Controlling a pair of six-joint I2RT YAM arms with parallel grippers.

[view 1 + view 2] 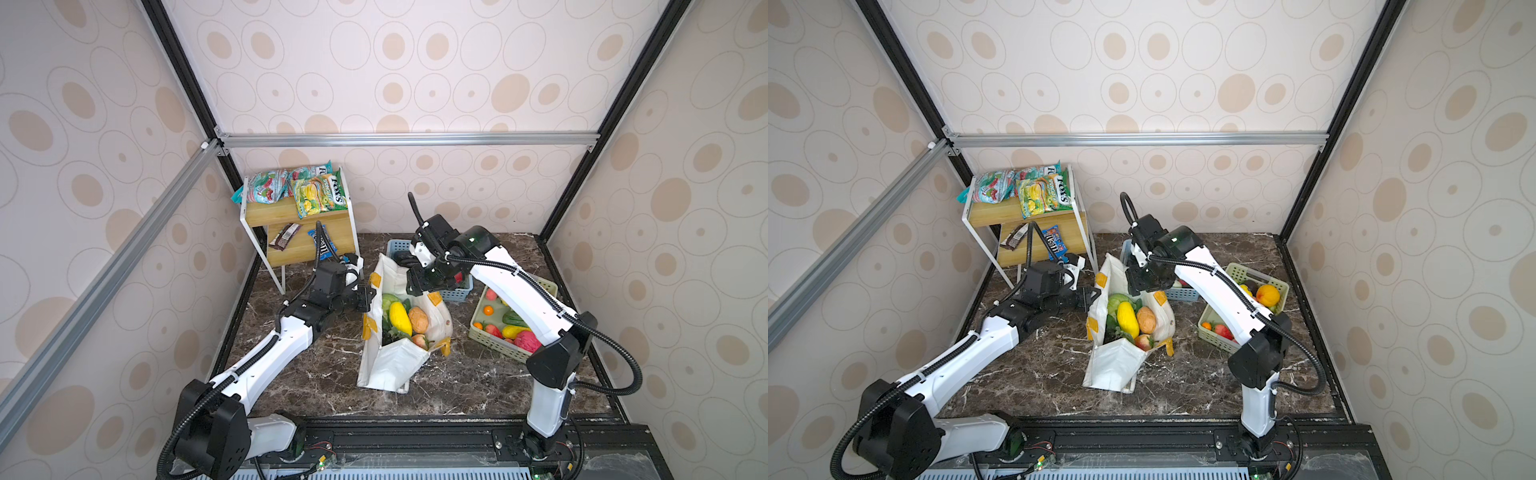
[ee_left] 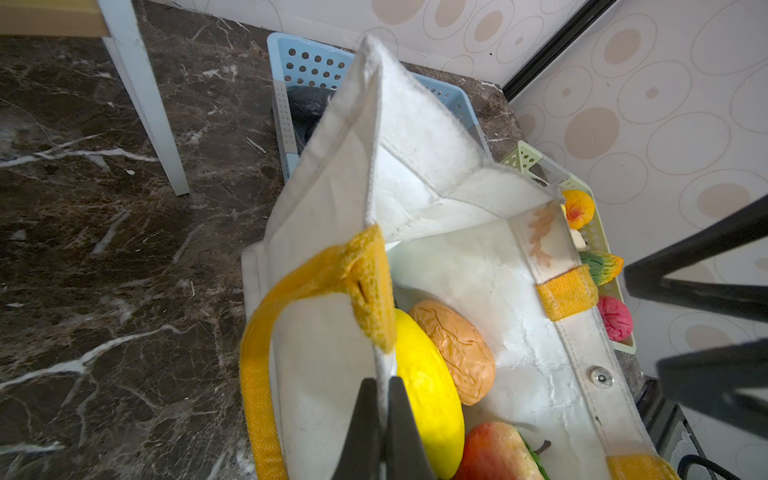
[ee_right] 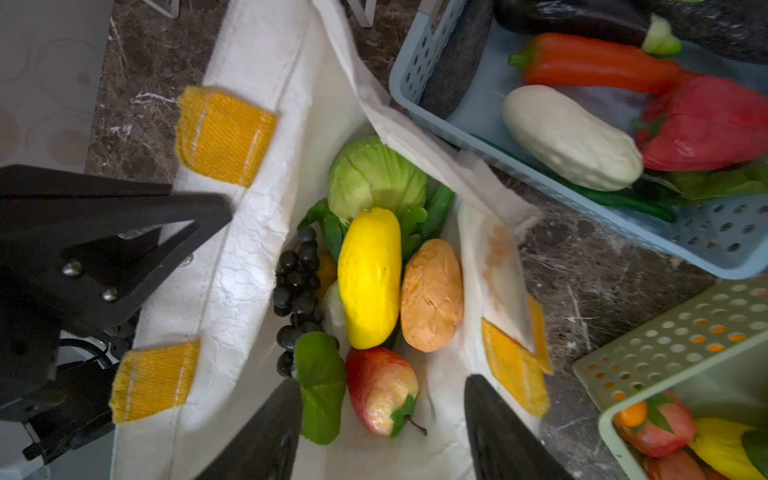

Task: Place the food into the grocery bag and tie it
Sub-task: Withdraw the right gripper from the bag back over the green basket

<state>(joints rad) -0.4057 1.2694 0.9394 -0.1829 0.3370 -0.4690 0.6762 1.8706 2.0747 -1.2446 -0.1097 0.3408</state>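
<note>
Grocery bag [image 1: 395,365]: loading partly done; food [image 3: 369,278] lies inside, below the right fingers [image 3: 266,436], parted and empty. Left fingers [image 2: 365,415], closed, pinch its rim [image 2: 374,166]. Tying not yet done.

My right arm [image 1: 519,291] hides most of the blue basket [image 1: 457,294] at 1 o'clock from the grocery bag [image 1: 390,365]. It also covers part of the green basket [image 1: 494,347] at 3 o'clock. The food [image 3: 369,276] piled inside hides the bag's floor from me.
</note>
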